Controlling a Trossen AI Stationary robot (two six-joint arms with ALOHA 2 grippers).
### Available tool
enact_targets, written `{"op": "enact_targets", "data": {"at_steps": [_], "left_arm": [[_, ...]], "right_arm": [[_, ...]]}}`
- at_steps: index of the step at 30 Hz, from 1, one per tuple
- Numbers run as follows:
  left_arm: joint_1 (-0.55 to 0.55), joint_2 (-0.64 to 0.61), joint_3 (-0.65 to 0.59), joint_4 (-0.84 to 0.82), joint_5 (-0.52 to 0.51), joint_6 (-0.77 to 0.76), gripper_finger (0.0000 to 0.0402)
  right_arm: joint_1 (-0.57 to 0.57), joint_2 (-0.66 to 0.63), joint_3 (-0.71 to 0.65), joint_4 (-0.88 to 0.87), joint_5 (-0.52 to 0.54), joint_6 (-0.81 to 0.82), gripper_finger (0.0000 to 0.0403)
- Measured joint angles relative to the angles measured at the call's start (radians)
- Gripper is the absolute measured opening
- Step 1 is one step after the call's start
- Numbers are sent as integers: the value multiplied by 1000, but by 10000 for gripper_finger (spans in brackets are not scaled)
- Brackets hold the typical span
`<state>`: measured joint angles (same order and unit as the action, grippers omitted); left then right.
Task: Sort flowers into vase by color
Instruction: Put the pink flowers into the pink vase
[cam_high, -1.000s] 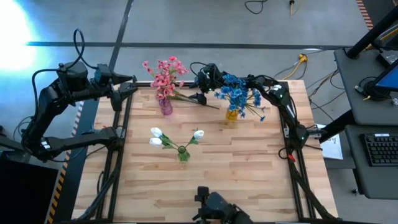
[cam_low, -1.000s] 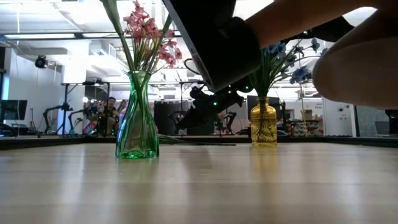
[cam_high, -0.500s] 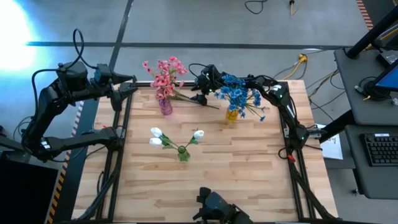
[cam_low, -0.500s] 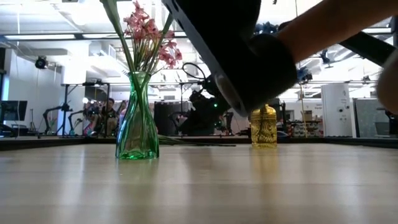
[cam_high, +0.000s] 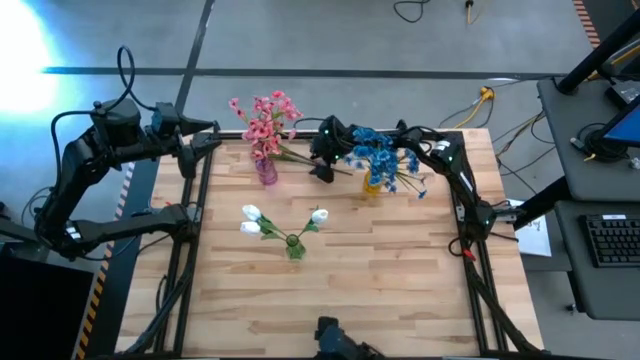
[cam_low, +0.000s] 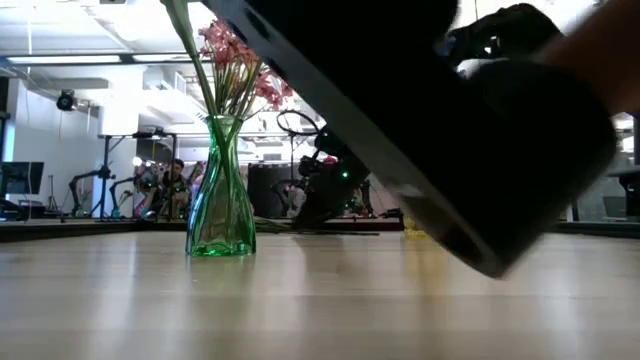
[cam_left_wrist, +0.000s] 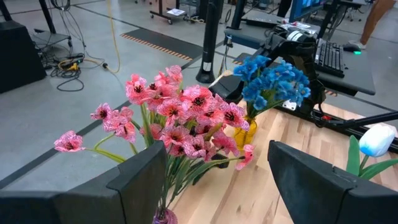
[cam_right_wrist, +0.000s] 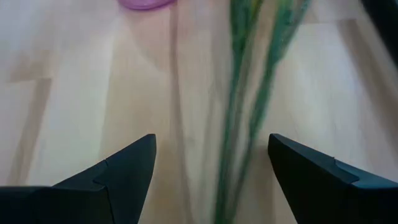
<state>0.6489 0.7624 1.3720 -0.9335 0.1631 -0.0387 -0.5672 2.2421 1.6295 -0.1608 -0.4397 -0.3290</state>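
Pink flowers (cam_high: 263, 120) stand in a purple vase (cam_high: 266, 172), blue flowers (cam_high: 380, 150) in a yellow vase (cam_high: 371, 186), and white flowers (cam_high: 252, 218) in a green vase (cam_high: 294, 247). Loose green stems (cam_high: 340, 169) lie flat on the table between the purple and yellow vases. My right gripper (cam_high: 322, 168) is open and slants down over them. In its wrist view the stems (cam_right_wrist: 245, 112) run between its two fingers (cam_right_wrist: 124, 168). My left gripper (cam_high: 205, 140) waits open at the table's far left corner, high above the wood.
Black frame rails run along the table's left (cam_high: 185, 250) and right (cam_high: 478, 260) sides. The three vases crowd the far half of the table. A large dark blurred shape (cam_low: 450, 130) close to the low camera hides that view's right half. Bare wood (cam_high: 380, 280) lies toward the near edge.
My right gripper has tipped further downward and sunk toward the loose stems, shifting a little toward the table's near edge. Its fingers have stayed open. In the low view the dark shape has swept across and now covers the yellow vase.
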Motion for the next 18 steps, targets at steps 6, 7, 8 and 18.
{"op": "enact_targets", "data": {"at_steps": [6,7,8,18], "left_arm": [[0,0,0,2,0,0,268],[0,0,0,1,0,0,268],[0,0,0,-1,0,0,268],[0,0,0,-1,0,3,268]], "right_arm": [[4,0,0,38,22,28,302],[1,0,0,37,22,29,301],[-1,0,0,37,21,32,301],[-2,0,0,11,4,33,247]]}}
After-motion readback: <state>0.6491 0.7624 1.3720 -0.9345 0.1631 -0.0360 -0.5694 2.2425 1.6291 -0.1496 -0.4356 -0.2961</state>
